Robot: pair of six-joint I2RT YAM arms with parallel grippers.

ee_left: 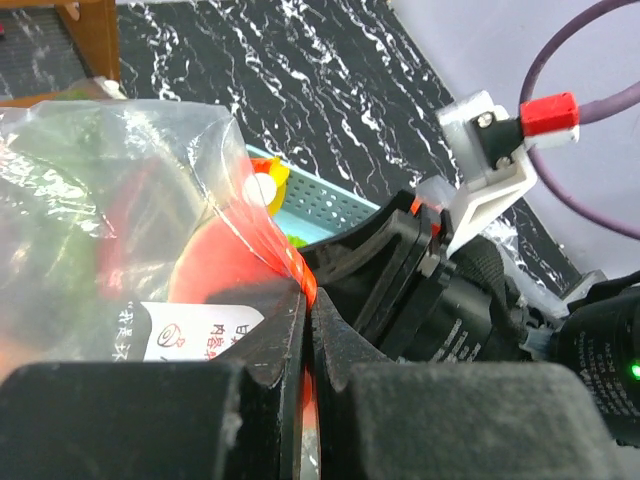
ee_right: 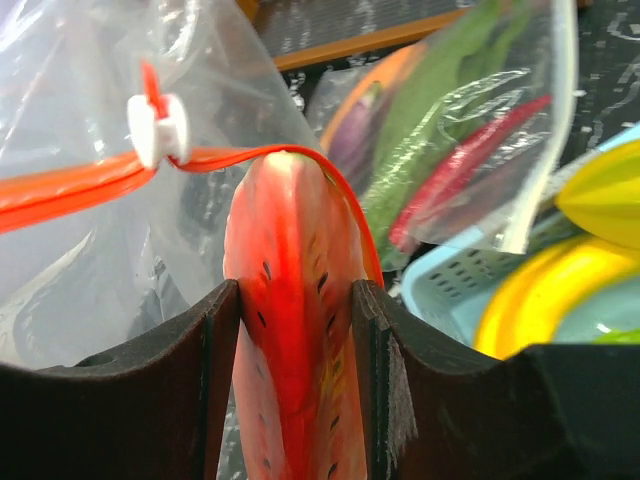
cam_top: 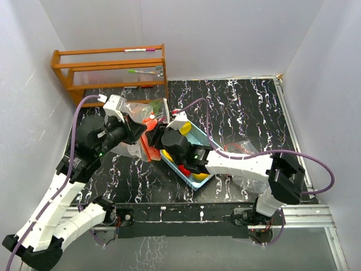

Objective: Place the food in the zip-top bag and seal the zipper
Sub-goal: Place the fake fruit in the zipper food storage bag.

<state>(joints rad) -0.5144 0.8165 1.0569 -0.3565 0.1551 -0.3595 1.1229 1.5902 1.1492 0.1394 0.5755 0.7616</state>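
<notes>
The right claw [ee_right: 294, 295] is being clamped on the watermelon slice [ee_right: 290, 225], with both pads squeezed against its flat red faces. Just past it, the orange zipper strip [ee_right: 70, 185] is being draped over the slice's far end, the white slider [ee_right: 158, 128] sitting off to one side. So the slice is being presented right at the mouth of the zip-top bag [ee_right: 90, 80], and it is judged not yet fully inside. Across from it, the left claw [ee_left: 308, 330] is being held together on that same orange zipper strip, with the thin film pinched between its fingers. Through the plastic, a red chilli [ee_right: 465, 165], a purple aubergine [ee_right: 350, 135] and a green piece [ee_right: 430, 120] are being shown already bagged. Yellow fruit [ee_right: 540, 290] is being left in the light-blue basket [ee_right: 440, 275] on the counter [cam_top: 242, 107]. The slice is judged light, hard and glossy, so a slip is being risked, and the flat faces are the place to be gripped. The bag is floppy and is best taken by its stiffer zipper rim.
</notes>
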